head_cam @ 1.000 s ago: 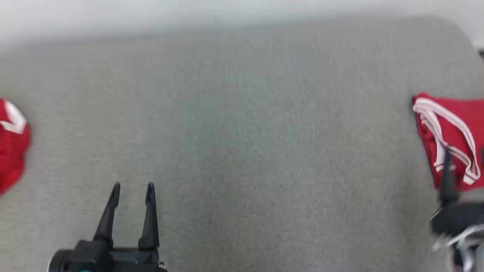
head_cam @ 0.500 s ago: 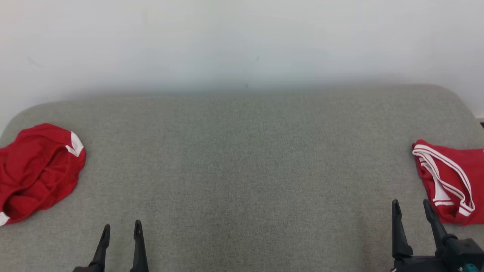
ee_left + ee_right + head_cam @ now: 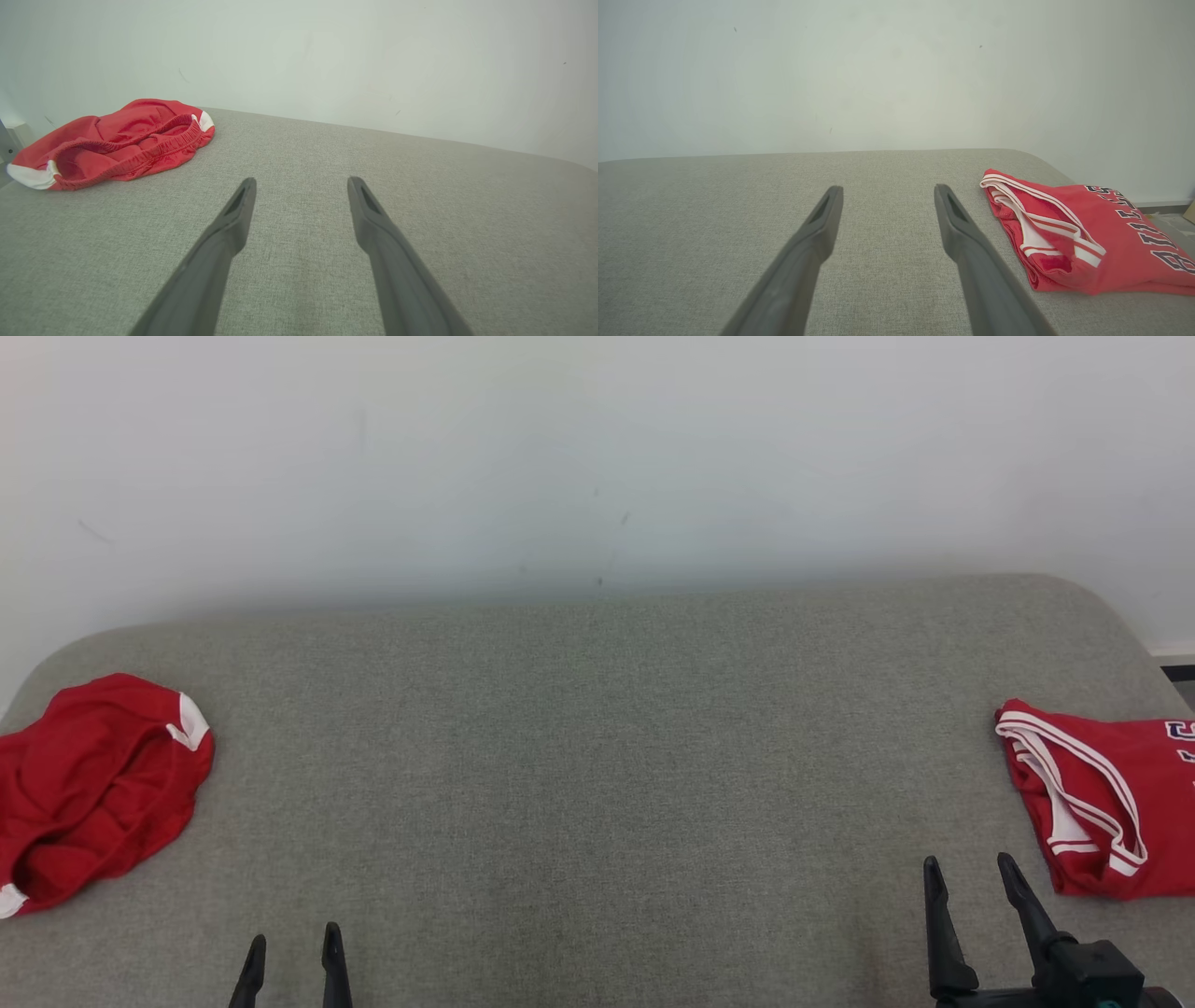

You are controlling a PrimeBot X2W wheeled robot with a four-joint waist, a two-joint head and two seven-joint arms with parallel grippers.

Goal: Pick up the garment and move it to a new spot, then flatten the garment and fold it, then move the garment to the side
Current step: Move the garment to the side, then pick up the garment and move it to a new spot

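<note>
A crumpled red garment (image 3: 93, 784) with white trim lies at the far left of the grey padded surface (image 3: 597, 756); the left wrist view shows it (image 3: 117, 140) ahead and to the left of my fingers. A folded red garment (image 3: 1102, 793) with white stripes and lettering rests at the far right, also in the right wrist view (image 3: 1083, 228). My left gripper (image 3: 294, 935) is open and empty near the front edge, well apart from the crumpled one (image 3: 302, 181). My right gripper (image 3: 968, 861) is open and empty, just left of the folded one (image 3: 888, 188).
A pale wall (image 3: 597, 457) runs behind the surface. The surface has rounded back corners; a strip of dark floor edge (image 3: 1178, 672) shows past its right end. Bare grey fabric spans the wide middle between the two garments.
The head camera has tilted up, bringing the wall into view. My right gripper has come off the folded garment and now stands just to its left. Both grippers stayed open.
</note>
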